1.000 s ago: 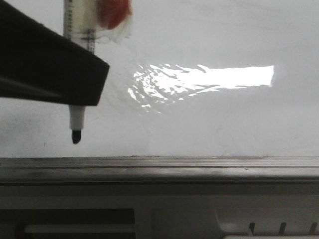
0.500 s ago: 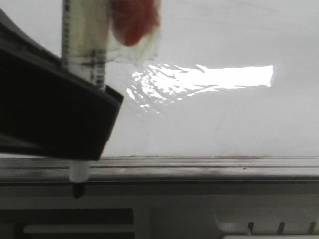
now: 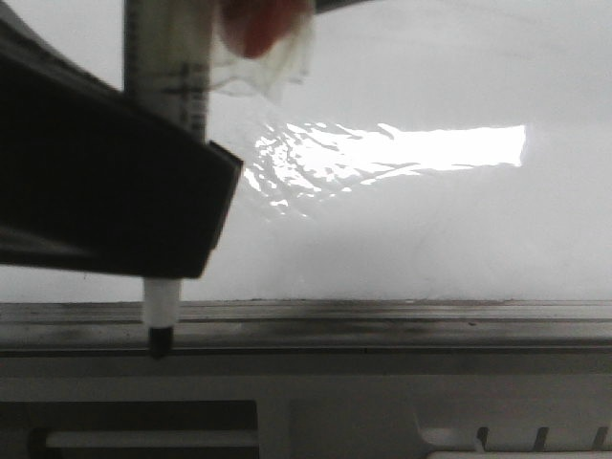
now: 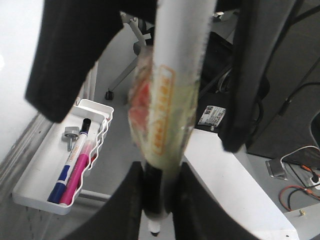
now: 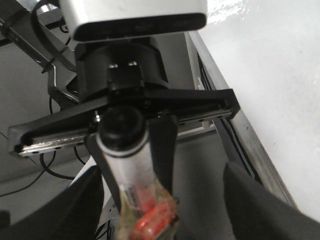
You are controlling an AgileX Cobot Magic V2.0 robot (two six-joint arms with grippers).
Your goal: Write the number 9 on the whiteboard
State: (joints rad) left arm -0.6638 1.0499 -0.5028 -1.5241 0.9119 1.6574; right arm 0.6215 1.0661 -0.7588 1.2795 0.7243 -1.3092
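The whiteboard (image 3: 430,229) fills the front view, glossy with a bright reflection, and its grey rail (image 3: 382,330) runs along its lower edge. No drawn number 9 shows on it. My left gripper (image 4: 159,172) is shut on a white marker (image 3: 167,96) near its tip end. The black nib (image 3: 158,344) hangs in front of the rail. Red tape in clear wrap (image 3: 258,33) sits on the marker's upper part. My right gripper (image 5: 162,200) is open, its fingers (image 4: 65,65) wide on either side of the taped part.
A white wire tray (image 4: 30,195) beside the board's edge holds a blue marker (image 4: 64,177), a pink marker (image 4: 77,175) and a bolt. Cables and a white cabinet top (image 4: 235,200) lie beyond. The whiteboard also shows in the right wrist view (image 5: 270,75).
My left gripper and the marker have moved down. The nib went from the board's lower part to in front of the rail, then rose slightly. The red tape rose a little.
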